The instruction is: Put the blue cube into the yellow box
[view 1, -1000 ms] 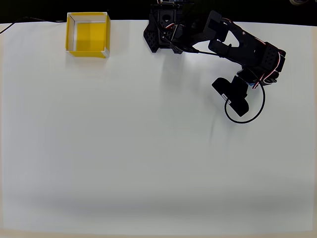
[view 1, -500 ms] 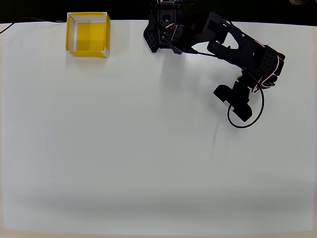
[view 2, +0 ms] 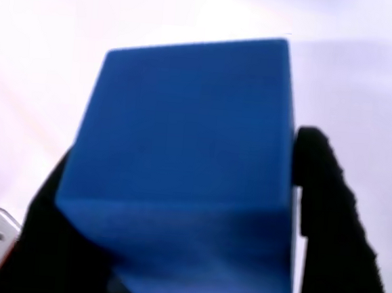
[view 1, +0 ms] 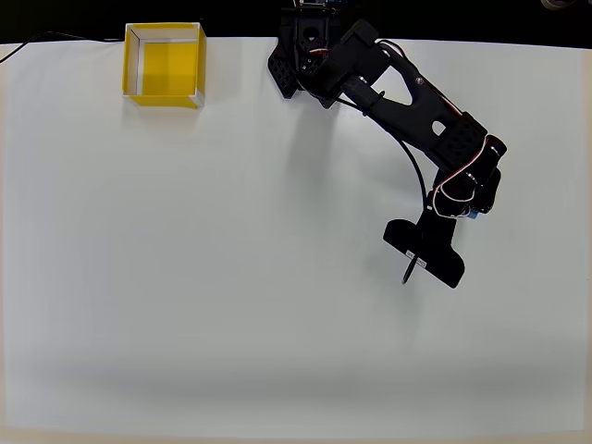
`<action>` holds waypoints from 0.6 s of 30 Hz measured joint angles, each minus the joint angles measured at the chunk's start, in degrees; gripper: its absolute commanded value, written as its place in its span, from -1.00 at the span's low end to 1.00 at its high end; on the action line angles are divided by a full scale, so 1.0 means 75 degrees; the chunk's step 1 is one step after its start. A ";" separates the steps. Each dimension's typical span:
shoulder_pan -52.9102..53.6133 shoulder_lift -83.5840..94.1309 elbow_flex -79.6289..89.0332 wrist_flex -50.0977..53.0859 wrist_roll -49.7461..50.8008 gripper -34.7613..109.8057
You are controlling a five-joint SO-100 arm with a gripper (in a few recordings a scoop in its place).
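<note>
In the wrist view the blue cube (view 2: 186, 139) looms large and close, held between the two black fingers (view 2: 324, 204) of my gripper (view 2: 177, 213), which is shut on it. From overhead, only a sliver of the blue cube (view 1: 474, 215) peeks out under the wrist of the black arm, where the gripper (view 1: 467, 209) sits right of the table's middle. The yellow box (view 1: 165, 65) stands open-topped at the far left corner of the white table, far from the gripper, with nothing visible inside.
The arm's black base (view 1: 305, 46) is mounted at the table's far edge, right of the box. A black camera block (view 1: 425, 252) juts from the wrist. The white table (view 1: 231, 277) spreads wide between gripper and box.
The arm has stretched out and the wrist has swung down the picture, toward the table's near side. A bit of blue now shows under the wrist.
</note>
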 measured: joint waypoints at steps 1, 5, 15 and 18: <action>0.0293 0.0105 0.0000 0.0012 -0.0246 -0.29; 0.1641 0.0551 0.0000 0.0141 -0.1207 -0.29; 0.5484 0.0973 -0.0129 0.0176 -0.3340 -0.29; 0.6539 0.1043 -0.0234 0.0176 -0.3750 -0.29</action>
